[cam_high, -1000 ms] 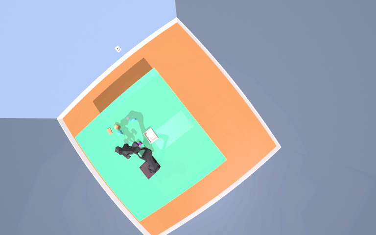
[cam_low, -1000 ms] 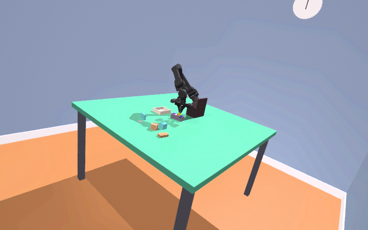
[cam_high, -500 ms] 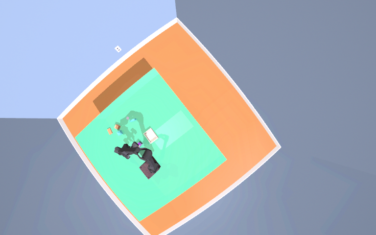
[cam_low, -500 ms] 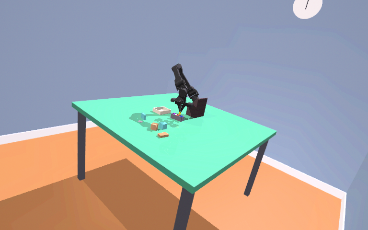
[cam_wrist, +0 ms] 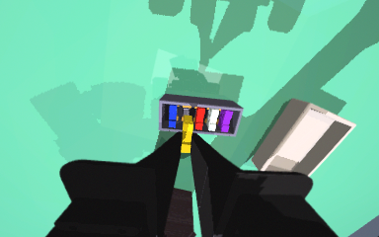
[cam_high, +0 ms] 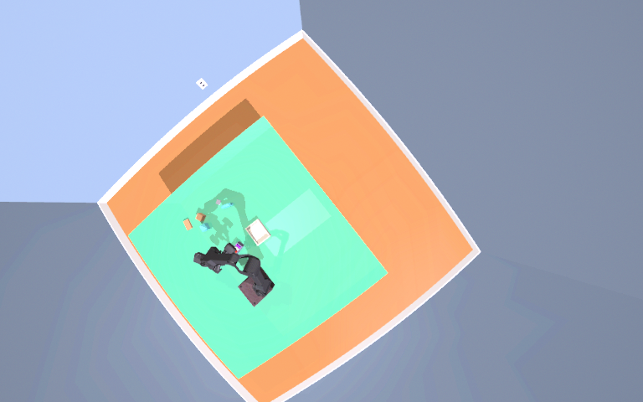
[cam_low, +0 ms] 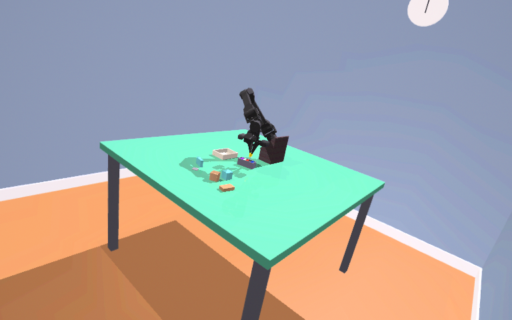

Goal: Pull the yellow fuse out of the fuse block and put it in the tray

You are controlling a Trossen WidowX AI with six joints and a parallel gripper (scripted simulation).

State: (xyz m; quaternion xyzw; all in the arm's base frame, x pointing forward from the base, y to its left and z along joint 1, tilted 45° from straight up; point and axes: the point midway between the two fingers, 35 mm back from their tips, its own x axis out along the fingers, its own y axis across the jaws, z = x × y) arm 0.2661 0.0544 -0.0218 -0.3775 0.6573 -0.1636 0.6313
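Observation:
My gripper [cam_wrist: 187, 136] [cam_low: 251, 151] is shut on the yellow fuse [cam_wrist: 187, 133] [cam_low: 250, 154] and holds it above the grey fuse block [cam_wrist: 167, 129] [cam_low: 246, 162] [cam_high: 238, 243]. The fuse is clear of the block, with its lower end over the empty second slot. Blue [cam_wrist: 172, 115], red [cam_wrist: 199, 118], white [cam_wrist: 213, 119] and purple [cam_wrist: 226, 120] fuses stand in the block. The white tray [cam_wrist: 296, 135] [cam_low: 225, 153] [cam_high: 258, 231] lies to the right of the block in the wrist view, empty.
On the green table [cam_low: 287, 211], left of the block in the exterior view, lie two cyan cubes [cam_low: 199, 161] [cam_low: 226, 175], an orange cube [cam_low: 215, 175], a flat orange block [cam_low: 227, 187] and a small grey piece [cam_low: 195, 169]. The arm's base [cam_low: 275, 149] stands behind the block.

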